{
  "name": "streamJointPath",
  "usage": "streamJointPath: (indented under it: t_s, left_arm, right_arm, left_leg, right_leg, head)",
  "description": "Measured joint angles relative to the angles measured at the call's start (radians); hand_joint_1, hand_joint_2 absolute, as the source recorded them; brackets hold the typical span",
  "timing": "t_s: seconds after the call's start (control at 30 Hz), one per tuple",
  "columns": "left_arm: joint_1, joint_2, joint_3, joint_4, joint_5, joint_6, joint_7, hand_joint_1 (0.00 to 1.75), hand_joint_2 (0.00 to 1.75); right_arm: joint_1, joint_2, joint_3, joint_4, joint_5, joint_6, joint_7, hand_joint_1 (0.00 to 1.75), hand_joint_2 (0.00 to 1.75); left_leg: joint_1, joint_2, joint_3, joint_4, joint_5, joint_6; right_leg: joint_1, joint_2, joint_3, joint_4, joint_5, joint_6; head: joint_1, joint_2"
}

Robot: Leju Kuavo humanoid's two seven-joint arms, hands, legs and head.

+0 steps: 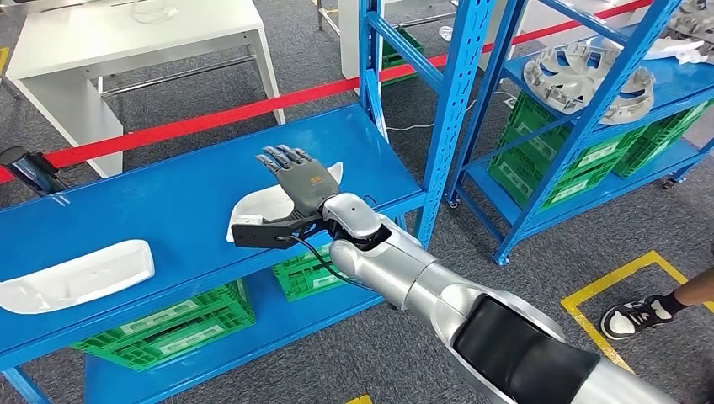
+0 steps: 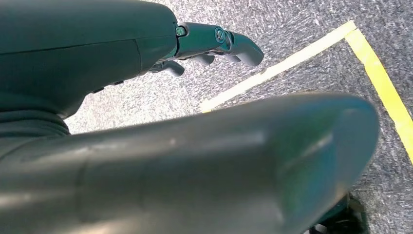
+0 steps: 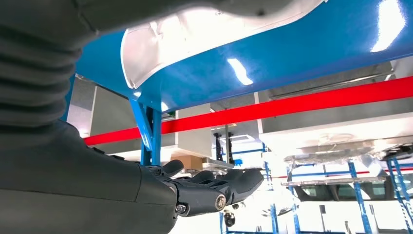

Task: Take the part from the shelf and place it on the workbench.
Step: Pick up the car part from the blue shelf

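Right hand point(image 1: 301, 180) wide, empty, over white part point(image 1: 261, 209) on shelf point(image 1: 168, 202); left hand point(image 2: 214, 44) wide, empty, above floor tape point(image 2: 292, 61).

Looking down from the head camera, I see a red barrier tape point(image 1: 219, 118) running from nine o'clock up toward one o'clock. Green crates point(image 1: 173, 324) sit under the blue shelf at seven o'clock. More green crates point(image 1: 581, 164) fill the rack at two o'clock, beneath grey wheel covers point(image 1: 585, 80). A person's sneaker point(image 1: 633, 316) stands beside yellow floor tape point(image 1: 627, 273) at four o'clock.
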Motion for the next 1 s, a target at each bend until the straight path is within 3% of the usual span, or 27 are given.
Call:
streamJointPath:
  t_s: [0.03,0.1,0.17,0.27,0.37,0.43,0.53,0.7,0.77,0.87,0.9,0.93,1.0]
  left_arm:
    - [0.000,0.000,0.001,0.000,0.000,0.000,0.000,0.00,0.00]
    - [-0.002,0.000,0.004,0.000,0.002,0.000,-0.002,0.00,0.00]
    - [-0.002,0.000,0.008,0.000,0.004,0.000,-0.002,0.00,0.00]
    - [0.000,-0.001,0.015,0.000,0.006,0.000,0.001,0.00,0.00]
    - [0.000,-0.002,0.017,0.000,0.006,0.000,0.005,0.00,0.00]
    - [0.000,-0.002,0.018,0.000,0.006,-0.001,0.006,0.00,0.00]
    - [-0.001,-0.002,0.021,0.000,0.006,-0.002,0.007,0.00,0.00]
    - [0.000,-0.002,0.023,0.000,0.006,-0.006,0.005,0.00,0.00]
    - [-0.001,-0.003,0.023,0.000,0.004,-0.008,0.004,0.00,0.00]
    - [-0.002,-0.003,0.024,0.000,0.001,-0.010,0.004,0.00,0.00]
    - [-0.001,-0.003,0.024,0.000,0.000,-0.010,0.005,0.00,0.00]
    - [0.000,-0.003,0.024,0.000,-0.001,-0.010,0.005,0.00,0.00]
    - [-0.001,-0.004,0.024,0.000,-0.002,-0.010,0.006,0.00,0.00]
  right_arm:
    - [0.000,0.002,0.000,0.002,-0.001,0.000,-0.001,0.00,0.87]
    - [0.001,0.006,0.001,0.007,-0.003,0.001,-0.003,0.00,0.00]
    - [0.005,0.009,0.003,0.011,-0.004,0.002,-0.005,0.00,0.00]
    - [0.008,0.011,0.008,0.017,-0.005,0.002,-0.004,0.00,0.00]
    - [0.009,0.012,0.013,0.020,-0.006,0.002,-0.004,0.00,0.00]
    - [0.009,0.015,0.016,0.023,-0.006,0.002,-0.004,0.00,0.00]
    - [0.012,0.018,0.018,0.024,-0.006,0.003,-0.005,0.00,0.00]
    - [0.014,0.024,0.019,0.026,-0.007,0.000,-0.011,0.00,0.00]
    - [0.013,0.024,0.019,0.027,-0.007,-0.002,-0.013,0.00,0.00]
    - [0.021,0.024,0.019,0.029,-0.008,-0.003,-0.013,0.00,0.00]
    - [0.025,0.024,0.019,0.030,-0.008,-0.003,-0.013,0.00,0.00]
    - [0.029,0.024,0.019,0.031,-0.008,-0.004,-0.013,0.00,0.00]
    - [0.031,0.024,0.020,0.032,-0.008,-0.004,-0.014,0.00,0.00]
  left_leg:
    - [0.000,0.000,0.022,-0.067,0.039,0.001]
    - [-0.003,0.002,0.053,-0.157,0.070,0.012]
    - [-0.004,0.003,0.059,-0.171,0.070,0.022]
    - [-0.002,-0.001,0.060,-0.172,0.086,0.020]
    - [-0.004,-0.002,0.060,-0.172,0.084,0.027]
    - [-0.006,-0.002,0.060,-0.170,0.081,0.032]
    - [-0.013,-0.002,0.058,-0.166,0.076,0.045]
    - [-0.009,0.000,0.067,-0.180,0.072,0.069]
    - [-0.006,0.001,0.081,-0.183,0.072,0.076]
    - [-0.005,0.001,0.085,-0.182,0.067,0.074]
    - [-0.003,0.001,0.087,-0.181,0.064,0.070]
    - [-0.001,0.000,0.091,-0.179,0.060,0.065]
    - [0.006,0.000,0.101,-0.174,0.048,0.052]
  right_leg:
    - [0.000,0.001,0.004,0.002,-0.004,0.004]
    - [0.002,0.001,0.006,0.007,-0.012,0.014]
    - [0.006,0.001,0.004,0.009,-0.015,0.017]
    - [0.010,0.000,0.005,0.008,-0.013,-0.008]
    - [0.010,-0.001,0.008,0.001,-0.011,-0.009]
    - [0.008,-0.001,0.011,-0.005,-0.010,0.003]
    - [0.001,-0.002,0.014,-0.012,-0.011,0.036]
    - [-0.003,-0.003,0.008,0.020,-0.008,0.060]
    - [-0.004,-0.005,-0.027,0.092,-0.047,0.064]
    - [-0.009,-0.006,-0.129,0.268,-0.119,0.071]
    - [-0.011,-0.006,-0.147,0.287,-0.117,0.072]
    - [-0.013,-0.007,-0.146,0.266,-0.095,0.071]
    - [-0.017,-0.009,-0.096,0.141,-0.021,0.070]
  head:
    - [0.000,0.000]
    - [0.000,0.000]
    - [-0.001,0.000]
    - [0.000,0.000]
    - [0.000,0.000]
    - [0.000,0.000]
    - [-0.001,0.000]
    - [0.000,0.000]
    - [0.002,0.000]
    - [0.002,0.000]
    - [0.002,0.000]
    - [0.002,0.000]
    - [0.002,0.000]
